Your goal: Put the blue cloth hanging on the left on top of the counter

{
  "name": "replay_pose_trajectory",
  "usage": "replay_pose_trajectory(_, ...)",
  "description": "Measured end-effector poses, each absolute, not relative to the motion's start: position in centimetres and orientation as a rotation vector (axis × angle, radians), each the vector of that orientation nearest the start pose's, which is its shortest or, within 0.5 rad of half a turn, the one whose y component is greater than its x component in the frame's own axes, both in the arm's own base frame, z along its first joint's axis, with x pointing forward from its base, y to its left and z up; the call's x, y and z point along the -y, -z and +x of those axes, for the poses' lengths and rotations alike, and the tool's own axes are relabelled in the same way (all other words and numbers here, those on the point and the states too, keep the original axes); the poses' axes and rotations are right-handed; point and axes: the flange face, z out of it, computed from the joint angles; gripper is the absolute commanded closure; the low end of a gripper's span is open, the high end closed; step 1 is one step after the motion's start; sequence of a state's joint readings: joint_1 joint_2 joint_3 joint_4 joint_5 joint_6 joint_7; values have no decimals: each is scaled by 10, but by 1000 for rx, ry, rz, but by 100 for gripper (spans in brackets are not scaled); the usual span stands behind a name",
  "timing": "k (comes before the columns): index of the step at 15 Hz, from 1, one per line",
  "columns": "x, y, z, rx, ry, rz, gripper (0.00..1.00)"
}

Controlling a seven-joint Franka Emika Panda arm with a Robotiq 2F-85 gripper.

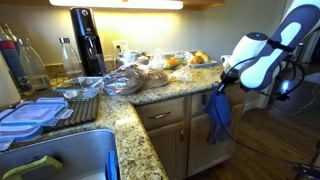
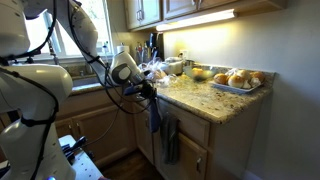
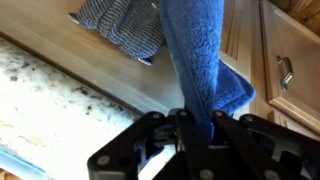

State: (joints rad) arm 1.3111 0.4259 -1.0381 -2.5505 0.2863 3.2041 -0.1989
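Blue cloth [image 1: 218, 115] gripped and off the cabinets, not yet on the desk [image 1: 160, 96].

The claw [image 1: 222, 88] is clenched on the top of the blue cloth, which hangs limp straight below it. It hangs in front of the wooden cabinet front [image 1: 165, 135], just beyond the desk's rounded edge in both exterior views. In the wrist view the fabric runs out from between the jaws, with the grey-blue cloth [image 3: 125, 30] hanging apart behind it. So 1 part looks done: the pick-up. Left to do, by my judgement: raise the cloth above the rim, carry it over the granite, and let go.
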Motion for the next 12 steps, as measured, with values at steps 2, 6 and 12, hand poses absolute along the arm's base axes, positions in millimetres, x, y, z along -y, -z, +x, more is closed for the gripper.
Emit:
replay_pose_trajectory(2,-90,-261,483,491,827,-3298,93)
replay_pose_trajectory(6,-88,-295,487,469,875,-3305,93)
replay_pose_trajectory(12,-80,-347,497,481,1052,-3283,93)
